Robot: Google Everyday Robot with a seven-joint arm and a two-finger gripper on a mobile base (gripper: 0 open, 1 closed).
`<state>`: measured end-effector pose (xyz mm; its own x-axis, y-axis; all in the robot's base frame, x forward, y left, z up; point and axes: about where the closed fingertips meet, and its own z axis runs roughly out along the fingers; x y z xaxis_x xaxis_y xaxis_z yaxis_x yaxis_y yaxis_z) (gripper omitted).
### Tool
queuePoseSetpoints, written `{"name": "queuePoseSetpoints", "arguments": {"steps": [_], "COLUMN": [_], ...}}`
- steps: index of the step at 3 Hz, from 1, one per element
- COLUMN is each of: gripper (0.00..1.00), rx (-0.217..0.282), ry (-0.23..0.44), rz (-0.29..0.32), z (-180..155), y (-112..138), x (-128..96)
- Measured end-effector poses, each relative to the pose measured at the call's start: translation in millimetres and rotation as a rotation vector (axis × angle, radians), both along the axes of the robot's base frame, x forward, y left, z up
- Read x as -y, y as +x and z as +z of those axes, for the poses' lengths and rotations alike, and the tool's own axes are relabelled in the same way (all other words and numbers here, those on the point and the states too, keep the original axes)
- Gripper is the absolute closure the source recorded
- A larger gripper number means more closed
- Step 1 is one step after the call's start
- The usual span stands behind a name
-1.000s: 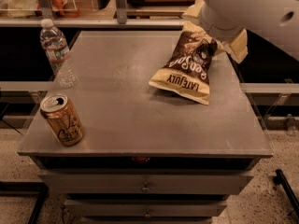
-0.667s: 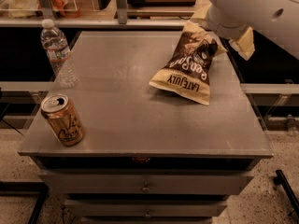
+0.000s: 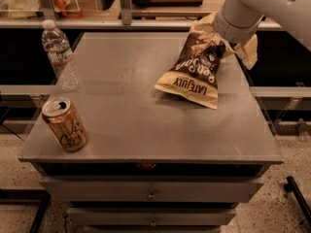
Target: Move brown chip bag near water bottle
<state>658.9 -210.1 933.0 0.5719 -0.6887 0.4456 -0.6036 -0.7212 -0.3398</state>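
Observation:
The brown chip bag (image 3: 193, 75) lies on the grey table (image 3: 136, 125) at the back right, with its cream "LATE JULY" band toward me. Its top end is raised a little. My gripper (image 3: 222, 43) is at that top end, under the white arm (image 3: 262, 6), which hides most of it. The water bottle (image 3: 60, 55), clear with a white cap, stands upright at the table's back left edge, far from the bag.
A tan soda can (image 3: 64, 124) stands open near the front left corner. Drawers (image 3: 151, 193) sit under the tabletop. A shelf with a rail and other items (image 3: 121, 13) runs behind the table.
The arm has shifted slightly down over the bag's top end. The bag, bottle and can stay where they were.

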Motion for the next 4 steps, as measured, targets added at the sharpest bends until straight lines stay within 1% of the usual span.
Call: {"name": "queuePoseSetpoints", "arguments": {"steps": [1,2,3,4], "gripper": [0.0,0.0,0.0,0.16], "rx": [-0.033,-0.07,-0.098,-0.111], "ry": [0.05,0.048,0.029,0.006], "rz": [0.074,0.116,0.132,0.129], "z": [0.8,-12.1,-29.9,-48.7], "y": [-9.9,-12.1,-5.2,6.9], "x": [-24.9,-42.2,-51.0,-53.9]}}
